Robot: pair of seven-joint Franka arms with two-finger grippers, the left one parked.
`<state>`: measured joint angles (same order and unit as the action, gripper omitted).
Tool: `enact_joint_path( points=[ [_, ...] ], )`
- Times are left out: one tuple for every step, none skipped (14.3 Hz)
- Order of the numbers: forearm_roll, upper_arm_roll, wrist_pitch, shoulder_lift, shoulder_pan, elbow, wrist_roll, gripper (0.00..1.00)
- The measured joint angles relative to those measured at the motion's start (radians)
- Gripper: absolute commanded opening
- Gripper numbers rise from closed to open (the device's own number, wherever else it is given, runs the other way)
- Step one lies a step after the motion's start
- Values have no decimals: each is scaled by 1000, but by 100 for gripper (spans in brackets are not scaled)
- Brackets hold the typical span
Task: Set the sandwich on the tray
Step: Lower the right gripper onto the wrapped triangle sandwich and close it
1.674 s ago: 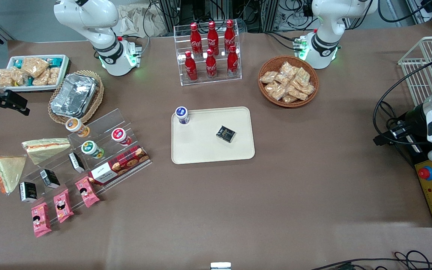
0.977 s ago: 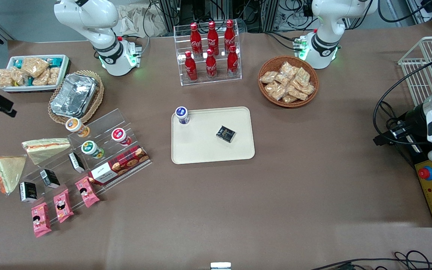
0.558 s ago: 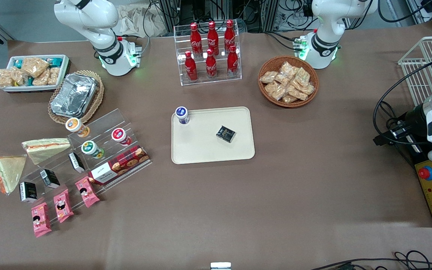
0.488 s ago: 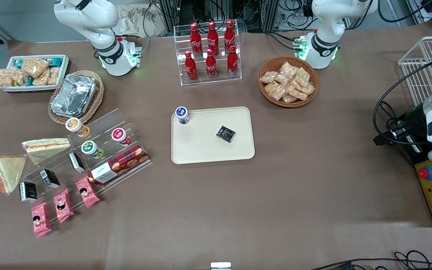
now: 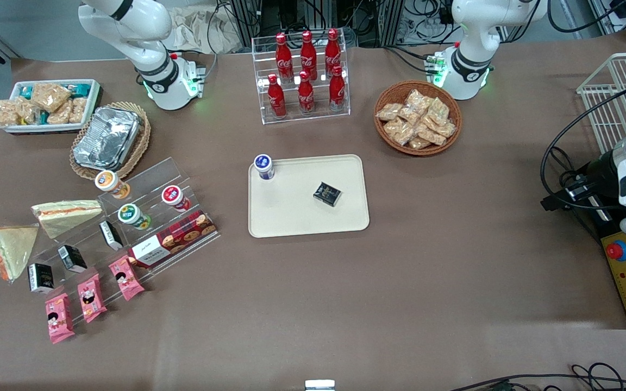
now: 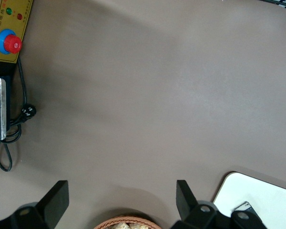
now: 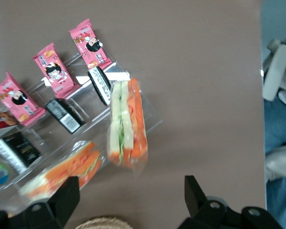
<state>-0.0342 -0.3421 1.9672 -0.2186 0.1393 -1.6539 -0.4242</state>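
The sandwich (image 5: 11, 248), a wrapped triangular wedge with an orange-red side, lies on the table at the working arm's end, beside the acrylic stand. In the right wrist view it (image 7: 127, 125) shows edge-on, with orange and green filling. The cream tray (image 5: 291, 217) lies mid-table and holds a blue-lidded cup (image 5: 264, 166) and a black packet (image 5: 327, 194). My right gripper (image 7: 131, 195) is out of the front view. In the wrist view it is open and empty above the table, with the sandwich a short way ahead of its fingertips (image 7: 69, 193).
A longer pale wedge (image 5: 67, 213) lies beside the sandwich. The stepped acrylic stand (image 5: 144, 217) holds cups, black packets, a biscuit box and pink packets (image 7: 51, 70). A wicker basket with a foil tray (image 5: 107, 138) stands farther from the camera. The table edge (image 7: 262, 119) is close by.
The black gripper that showed at the edge of the front view near the snack tray has moved out of that view. Nothing on the table has moved.
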Motion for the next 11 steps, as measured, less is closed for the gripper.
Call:
enact_joint_path(
  points=[
    [-26, 0, 28, -34, 1, 0, -41, 98],
    [-54, -1, 51, -65, 3, -1, -76, 98],
    [-78, -2, 76, -97, 8, -3, -105, 98],
    [-92, -3, 99, -125, 14, -4, -126, 98],
    [-96, -3, 115, -148, 18, -5, -135, 98],
    [-97, -3, 128, -166, 19, -6, -139, 98],
    [-98, -2, 137, -181, 18, -7, -141, 98],
    [-98, -2, 145, -192, 18, -11, -142, 97],
    [-100, -1, 160, -200, 18, -19, -143, 91],
    [-108, 0, 182, -207, 18, -33, -143, 72],
    [-122, 1, 200, -210, 18, -47, -143, 57]
  ],
)
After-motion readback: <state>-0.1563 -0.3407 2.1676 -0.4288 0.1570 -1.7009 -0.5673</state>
